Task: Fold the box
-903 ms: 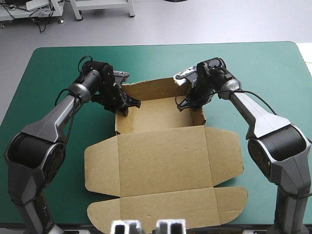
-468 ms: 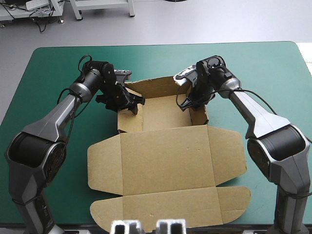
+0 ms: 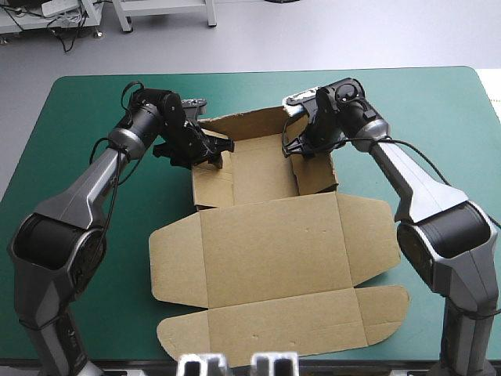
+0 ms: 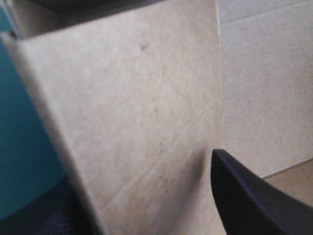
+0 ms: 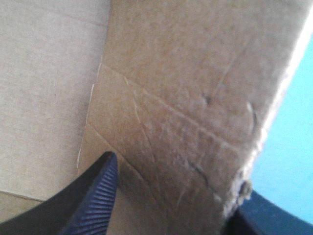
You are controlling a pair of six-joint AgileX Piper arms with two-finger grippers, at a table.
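**Both grippers astride the side walls of a half-raised brown box**

High view: brown box [image 3: 258, 176] on the teal-green table [image 3: 438, 102], toward the far middle. Far half raised as an open tray with its walls up. Lid [image 3: 274, 251] lying flat, flaps spread toward the near edge. Left gripper [image 3: 219, 147] at the tray's left wall near the far corner, right gripper [image 3: 297, 147] at the right wall opposite.

Left wrist view: left gripper [image 4: 146, 186] with fingers parted, not wide, and the box wall [image 4: 137, 122] standing between them. One black finger [image 4: 249, 205] inside the tray, close against the board. The other only a dark shape outside the wall, over the table [image 4: 24, 147].

Right wrist view: right gripper [image 5: 176, 181] in the same stance, mirrored. Fingers parted around a creased box wall [image 5: 195, 98]. One finger [image 5: 93, 200] inside the tray, the other [image 5: 269, 215] outside, beside the wall's ragged edge, with the table [image 5: 293, 147] beyond.
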